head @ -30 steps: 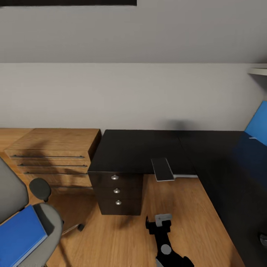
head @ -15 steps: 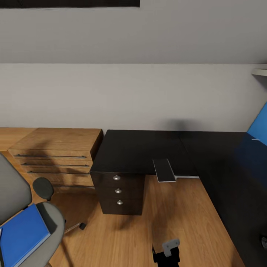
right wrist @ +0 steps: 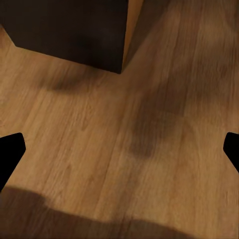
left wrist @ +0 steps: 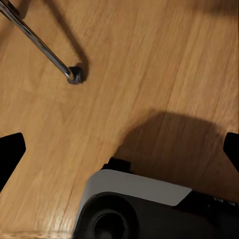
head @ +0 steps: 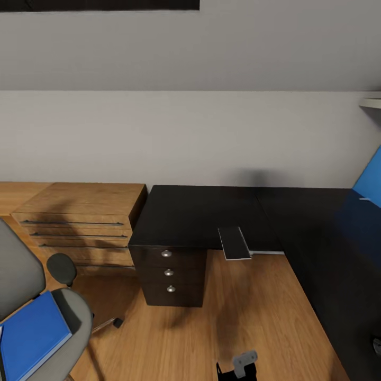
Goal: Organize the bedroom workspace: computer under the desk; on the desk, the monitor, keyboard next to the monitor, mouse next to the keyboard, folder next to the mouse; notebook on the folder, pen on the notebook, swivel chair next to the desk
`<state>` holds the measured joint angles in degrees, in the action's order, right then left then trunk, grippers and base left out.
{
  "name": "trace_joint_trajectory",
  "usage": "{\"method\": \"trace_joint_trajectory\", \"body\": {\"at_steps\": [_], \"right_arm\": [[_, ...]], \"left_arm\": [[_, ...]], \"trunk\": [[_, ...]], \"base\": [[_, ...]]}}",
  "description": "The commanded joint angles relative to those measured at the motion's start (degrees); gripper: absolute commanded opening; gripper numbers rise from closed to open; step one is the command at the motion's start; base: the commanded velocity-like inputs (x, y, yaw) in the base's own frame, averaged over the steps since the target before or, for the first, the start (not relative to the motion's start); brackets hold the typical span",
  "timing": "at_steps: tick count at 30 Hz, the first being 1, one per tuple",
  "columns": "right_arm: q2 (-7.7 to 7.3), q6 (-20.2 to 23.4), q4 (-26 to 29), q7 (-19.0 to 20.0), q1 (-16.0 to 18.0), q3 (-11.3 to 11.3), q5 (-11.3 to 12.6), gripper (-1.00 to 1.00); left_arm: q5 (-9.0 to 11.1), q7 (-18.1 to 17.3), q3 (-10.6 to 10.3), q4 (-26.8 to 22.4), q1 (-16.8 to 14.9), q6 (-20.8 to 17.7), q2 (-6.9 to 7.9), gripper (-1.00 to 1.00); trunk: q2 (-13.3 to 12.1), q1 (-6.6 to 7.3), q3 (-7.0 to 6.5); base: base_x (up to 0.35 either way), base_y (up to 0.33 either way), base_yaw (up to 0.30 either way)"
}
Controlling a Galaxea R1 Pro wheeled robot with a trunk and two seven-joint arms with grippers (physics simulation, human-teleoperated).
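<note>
The blue folder [head: 33, 337] lies on the seat of the grey swivel chair [head: 18, 275] at the lower left. The black-topped desk [head: 196, 211] stands against the wall, its dark drawer unit [head: 168, 275] below and its blue back panel [head: 370, 182] at the right. The small grey notebook [head: 234, 243] lies at the desk's front edge near the inner corner. My right arm's end [head: 239, 365] shows at the bottom edge. The right gripper [right wrist: 119, 154] is open over bare floor, near the drawer unit [right wrist: 69, 30]. The left gripper [left wrist: 119, 154] is open above the floor.
A light-wood dresser [head: 79, 217] stands left of the desk. A chrome chair leg with its caster [left wrist: 74, 74] crosses the floor near my base [left wrist: 139, 209]. A small dark object [head: 375, 345] sits at the right edge on the desk.
My right arm has drawn back toward the bottom edge of the head view. The view shifted slightly left a second ago and has held still since.
</note>
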<state>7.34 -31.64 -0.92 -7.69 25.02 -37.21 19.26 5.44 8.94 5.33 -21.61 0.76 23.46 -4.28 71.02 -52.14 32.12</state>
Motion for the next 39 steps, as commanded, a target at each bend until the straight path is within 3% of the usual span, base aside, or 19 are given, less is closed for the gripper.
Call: {"method": "trace_joint_trajectory", "body": {"at_steps": [1,8,31,39], "right_arm": [[0.06,-0.2,-0.1,-0.3,0.0,-0.5,0.2,1.0],[0.12,-0.2,-0.1,-0.3,0.0,-0.4,0.2,1.0],[-0.02,-0.2,0.1,-0.4,0.0,-0.1,1.5,1.0],[-0.05,-3.3,0.0,-0.6,0.0,0.0,1.5,1.0]], "left_arm": [[0.4,-0.1,0.0,0.2,0.0,0.1,-0.06,1.0],[0.4,0.2,-0.2,1.4,0.0,-0.2,0.06,1.0],[0.4,0.3,0.0,2.5,0.0,0.1,0.1,1.0],[0.6,-0.1,0.2,2.0,0.0,0.4,0.54,1.0]], "trunk": [[0.0,0.0,0.04],[0.0,0.0,0.04],[0.0,0.0,0.68],[0.0,0.0,1.03]], "base": [[0.0,0.0,0.0],[0.0,0.0,0.113],[0.0,0.0,0.262],[0.0,0.0,0.257]]}}
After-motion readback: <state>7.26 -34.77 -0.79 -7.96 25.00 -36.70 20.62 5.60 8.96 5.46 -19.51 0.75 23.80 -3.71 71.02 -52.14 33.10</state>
